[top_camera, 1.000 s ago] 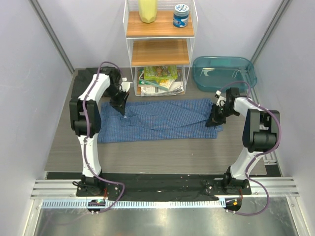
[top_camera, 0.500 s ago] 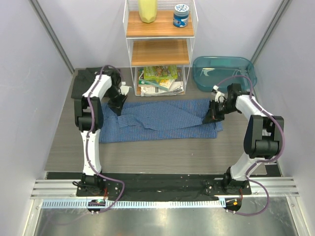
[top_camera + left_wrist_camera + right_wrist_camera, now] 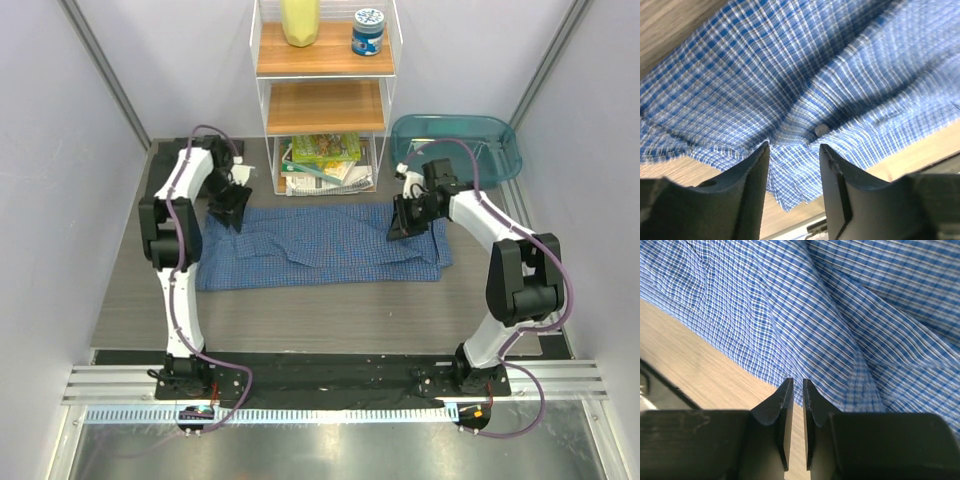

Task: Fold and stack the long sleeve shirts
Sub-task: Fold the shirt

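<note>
The blue checked shirt (image 3: 330, 245) lies spread across the table, folded into a long band with creases in its middle. My left gripper (image 3: 232, 205) hovers over its far left corner. In the left wrist view the left gripper (image 3: 794, 147) is open and empty, with checked cloth and a small button (image 3: 821, 130) below. My right gripper (image 3: 400, 222) hangs over the shirt's far right part. The right wrist view shows the right gripper (image 3: 797, 381) open by a narrow slit, empty, above the cloth's edge. The dark grey shirt (image 3: 162, 158) lies at the back left, partly behind my left arm.
A white wire shelf rack (image 3: 322, 100) stands at the back centre with books (image 3: 325, 160) on its bottom level, close to the blue shirt's far edge. A teal tub (image 3: 455, 145) sits at the back right. Grey walls close in on both sides.
The left gripper has opened and let go of the blue shirt, shifting slightly back and left. The right gripper has moved left and toward the back, and its jaws have parted slightly.
</note>
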Robot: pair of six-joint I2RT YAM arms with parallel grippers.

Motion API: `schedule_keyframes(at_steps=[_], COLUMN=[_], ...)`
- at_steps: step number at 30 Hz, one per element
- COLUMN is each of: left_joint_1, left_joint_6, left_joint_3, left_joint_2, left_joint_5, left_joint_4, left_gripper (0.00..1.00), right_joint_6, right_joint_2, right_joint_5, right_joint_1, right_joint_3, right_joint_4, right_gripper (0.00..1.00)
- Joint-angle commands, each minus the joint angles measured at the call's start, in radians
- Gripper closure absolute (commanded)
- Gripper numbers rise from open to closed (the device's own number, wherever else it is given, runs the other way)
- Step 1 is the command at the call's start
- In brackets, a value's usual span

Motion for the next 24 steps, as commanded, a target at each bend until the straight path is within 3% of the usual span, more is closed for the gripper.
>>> schedule_keyframes(at_steps=[1, 5, 10, 16, 24], left_joint_1=[0.033, -0.004, -0.046, -0.027, 0.037], left_joint_6=[0.062, 0.009, -0.076, -0.148, -0.099], left_joint_3=[-0.089, -0.312, -0.441, -0.505, -0.512], left_joint_2=[-0.230, -0.316, -0.304, -0.233, -0.241], left_joint_5=[0.195, 0.251, 0.289, 0.159, 0.062], left_joint_4=[-0.187, -0.016, 0.138, 0.267, 0.174], left_gripper=[0.52, 0.50, 0.50, 0.51, 0.53], right_joint_6=[0.010, -0.006, -0.058, -0.101, -0.154], right_joint_2=[0.023, 0.098, 0.130, 0.147, 0.150], right_joint_5=[0.123, 0.193, 0.292, 0.384, 0.422], right_joint_1=[0.042, 0.043, 0.043, 0.026, 0.025], right_joint_3=[0.022, 0.027, 0.003, 0.015, 0.009], right_joint_4=[0.088, 0.106, 0.108, 0.106, 0.086], right_gripper=[0.82, 0.83, 0.86, 0.87, 0.87])
